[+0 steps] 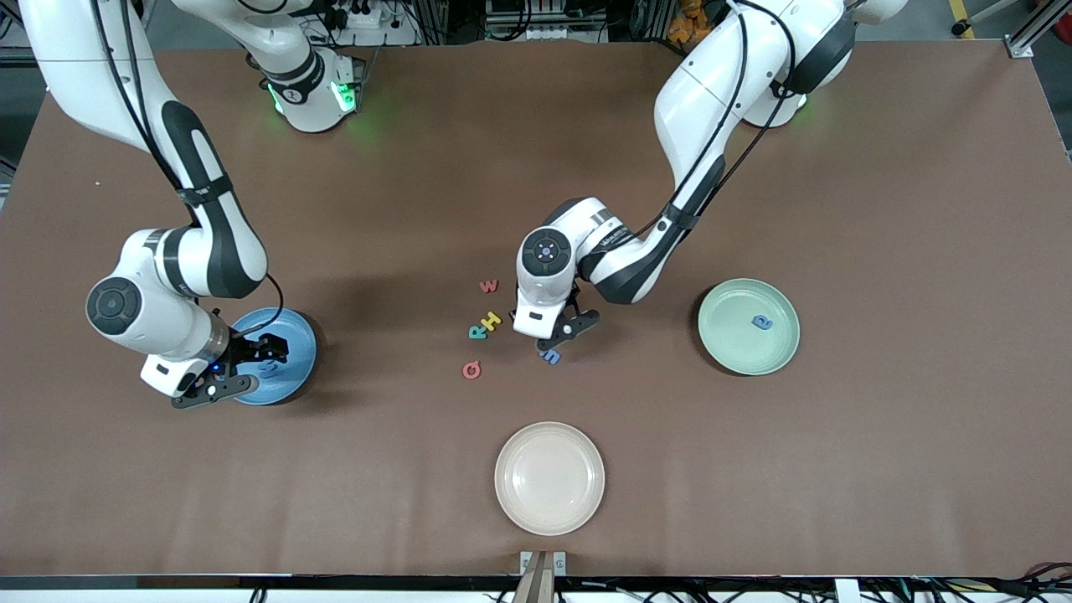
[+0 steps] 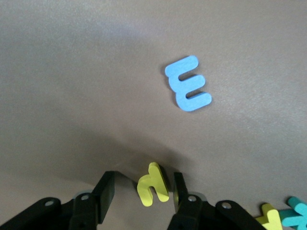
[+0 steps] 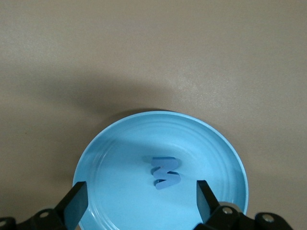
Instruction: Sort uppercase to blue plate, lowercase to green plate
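My left gripper (image 1: 563, 333) is down at the table's middle, open, its jaws either side of a yellow lowercase letter (image 2: 153, 184). The letter is tilted and close to one finger (image 2: 180, 187), with a gap to the other. A blue m (image 1: 550, 357) (image 2: 188, 84) lies just nearer the camera. The pinkish-red w (image 1: 489, 286), teal R (image 1: 477, 332), yellow H (image 1: 491, 320) and pinkish Q (image 1: 472, 369) lie beside it toward the right arm's end. My right gripper (image 3: 140, 191) hangs open over the blue plate (image 1: 293, 335) (image 3: 124, 143), where the blue W (image 3: 165, 172) lies. A blue a (image 1: 761, 322) rests in the green plate (image 1: 729, 335).
A cream-white plate (image 1: 549, 477) sits near the table's front edge, nearer the camera than the loose letters. The R (image 2: 297, 213) and H (image 2: 271, 218) also show at the edge of the left wrist view.
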Motion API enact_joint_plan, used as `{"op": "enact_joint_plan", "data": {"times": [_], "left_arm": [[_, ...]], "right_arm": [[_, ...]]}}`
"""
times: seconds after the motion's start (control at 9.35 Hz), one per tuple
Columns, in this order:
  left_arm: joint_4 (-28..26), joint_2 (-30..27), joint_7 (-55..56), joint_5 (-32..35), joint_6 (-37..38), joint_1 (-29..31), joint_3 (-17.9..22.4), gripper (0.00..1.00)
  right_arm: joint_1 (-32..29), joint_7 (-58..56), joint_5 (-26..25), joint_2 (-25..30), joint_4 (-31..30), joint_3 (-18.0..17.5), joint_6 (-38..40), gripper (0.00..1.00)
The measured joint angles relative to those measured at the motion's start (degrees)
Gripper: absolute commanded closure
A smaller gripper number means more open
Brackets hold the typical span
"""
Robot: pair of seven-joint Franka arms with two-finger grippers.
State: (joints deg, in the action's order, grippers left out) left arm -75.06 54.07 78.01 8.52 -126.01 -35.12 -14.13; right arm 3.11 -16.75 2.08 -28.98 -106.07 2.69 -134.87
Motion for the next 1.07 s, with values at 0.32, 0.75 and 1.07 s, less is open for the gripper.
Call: {"op": "enact_joint_plan", "data": {"times": [0.32,0.75,1.07], "left_arm": [[0.00,0.05,0.09,-0.64,0.09,0.00,0.00,0.52],[0.15,0.05,1.82,-1.50,0.07,0.00,-0.02,0.72],[0.20,0.05,2.29,-1.57,0.06,-0.01,-0.05,0.93]], "right_arm": [[0.00,0.01,0.00,0.00,0.00,0.00,0.10,0.00],[0.02,0.01,0.00,0.00,0.00,-0.05,0.11,0.00],[0.19,0.01,0.00,0.00,0.00,-0.09,0.12,0.00]]}}
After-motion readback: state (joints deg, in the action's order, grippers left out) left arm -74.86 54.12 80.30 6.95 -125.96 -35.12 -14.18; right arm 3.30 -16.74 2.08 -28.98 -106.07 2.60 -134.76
